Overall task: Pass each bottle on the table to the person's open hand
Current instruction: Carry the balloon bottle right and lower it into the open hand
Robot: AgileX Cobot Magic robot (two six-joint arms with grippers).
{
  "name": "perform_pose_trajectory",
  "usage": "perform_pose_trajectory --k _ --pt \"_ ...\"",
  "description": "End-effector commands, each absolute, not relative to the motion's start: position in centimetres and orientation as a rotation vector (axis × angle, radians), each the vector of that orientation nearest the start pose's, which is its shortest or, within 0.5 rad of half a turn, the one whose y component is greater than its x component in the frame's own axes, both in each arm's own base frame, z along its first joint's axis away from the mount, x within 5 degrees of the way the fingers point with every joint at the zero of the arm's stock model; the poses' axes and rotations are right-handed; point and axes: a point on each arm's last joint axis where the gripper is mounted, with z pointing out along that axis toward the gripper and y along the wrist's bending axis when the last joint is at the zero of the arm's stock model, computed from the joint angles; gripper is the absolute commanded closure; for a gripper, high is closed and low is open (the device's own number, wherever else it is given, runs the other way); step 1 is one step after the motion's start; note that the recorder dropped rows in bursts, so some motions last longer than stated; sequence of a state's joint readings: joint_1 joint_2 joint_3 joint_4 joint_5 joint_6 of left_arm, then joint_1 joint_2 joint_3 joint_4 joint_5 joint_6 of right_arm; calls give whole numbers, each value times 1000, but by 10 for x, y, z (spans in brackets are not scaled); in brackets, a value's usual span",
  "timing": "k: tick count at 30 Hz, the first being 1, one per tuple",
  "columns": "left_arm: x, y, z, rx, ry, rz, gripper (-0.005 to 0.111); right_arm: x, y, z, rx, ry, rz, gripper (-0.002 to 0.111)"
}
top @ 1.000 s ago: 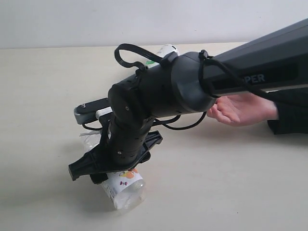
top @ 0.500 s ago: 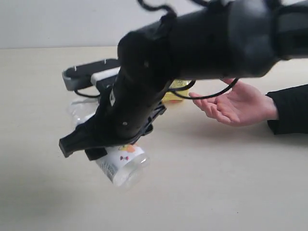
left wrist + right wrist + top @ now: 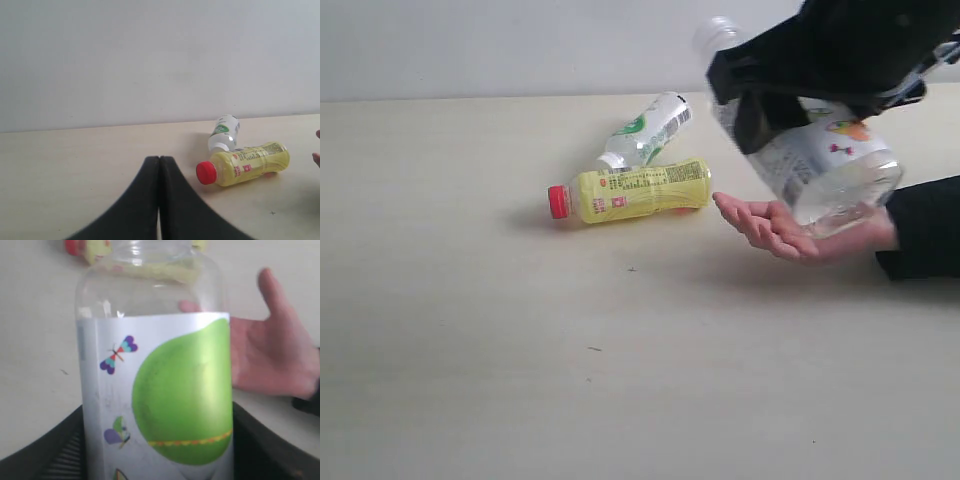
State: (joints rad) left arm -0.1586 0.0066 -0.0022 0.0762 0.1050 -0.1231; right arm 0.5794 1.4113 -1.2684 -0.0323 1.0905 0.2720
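- We can read no words or numbers anywhere.
- The yellow bottle [image 3: 638,190], lying near the far edge of the bench [image 3: 470,350], carries fine print (too small for us to read).
- The butterfly-label bottle [image 3: 155,390] shows us only pictures: butterflies and a round green shape.

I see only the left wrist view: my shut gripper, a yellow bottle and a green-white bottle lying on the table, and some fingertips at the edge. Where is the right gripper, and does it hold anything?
Observer: The right gripper is shut on the butterfly bottle and holds it in the air, off the table.
Operator: Is the person's hand under it?
Observer: Yes. In the exterior view the open hand lies palm up just below the bottle's base. I cannot tell whether they touch.
Operator: How is the bottle turned?
Observer: It is tilted, with its neck up and away from the palm.
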Motion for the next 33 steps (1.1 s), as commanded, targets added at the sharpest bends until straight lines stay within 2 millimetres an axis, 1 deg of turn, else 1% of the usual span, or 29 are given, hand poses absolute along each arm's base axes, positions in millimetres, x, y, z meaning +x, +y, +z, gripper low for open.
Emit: perform_pose_trajectory --k 1,4,7,10,13,19,27,31,33 --pt "56 -8 204 78 1586 -157 107 252 125 324 -358 2771 122 108" --pt "56 -8 204 78 1586 -157 107 263 115 308 -303 2796 101 108" --pt "56 -8 204 78 1586 -157 107 273 106 287 -245 2805 93 108" --pt "56 -8 204 78 1586 -157 107 282 104 265 -223 2820 89 108" --pt "56 -8 204 78 1586 -157 107 291 107 247 -230 2846 74 108" --pt "56 -8 204 78 1586 -157 107 305 113 223 -226 2855 79 108" --pt "56 -8 204 78 1586 -157 107 314 116 199 -234 2892 60 108" --pt "56 -8 204 78 1586 -157 107 316 117 193 -236 2905 55 108" --pt "56 -8 204 78 1586 -157 107 316 117 192 -238 2907 52 106"
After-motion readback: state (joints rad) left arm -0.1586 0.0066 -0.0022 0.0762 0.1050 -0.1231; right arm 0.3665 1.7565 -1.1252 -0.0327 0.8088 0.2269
